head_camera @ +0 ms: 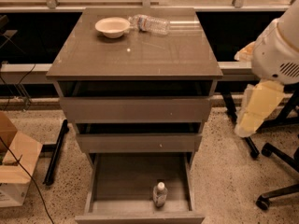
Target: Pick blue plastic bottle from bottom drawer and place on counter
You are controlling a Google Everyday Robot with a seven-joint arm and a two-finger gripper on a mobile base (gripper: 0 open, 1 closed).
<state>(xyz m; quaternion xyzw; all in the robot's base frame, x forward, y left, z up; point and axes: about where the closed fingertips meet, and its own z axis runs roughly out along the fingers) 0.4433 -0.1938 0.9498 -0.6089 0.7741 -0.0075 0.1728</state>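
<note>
The blue plastic bottle [160,194] stands upright with its white cap on top, near the front right of the open bottom drawer [117,181]. The counter [140,55] is the cabinet's glossy grey-brown top. My arm [280,50] hangs at the right edge of the view. Its cream lower end, the gripper [244,129], hangs to the right of the cabinet at the height of the top drawer, well apart from the bottle and holding nothing that I can see.
A white bowl [112,27] and a clear crinkled water bottle [150,24] lie at the back of the counter. The two upper drawers are slightly open. A cardboard box [14,167] sits on the floor at left. Chair legs and castors [266,200] are at right.
</note>
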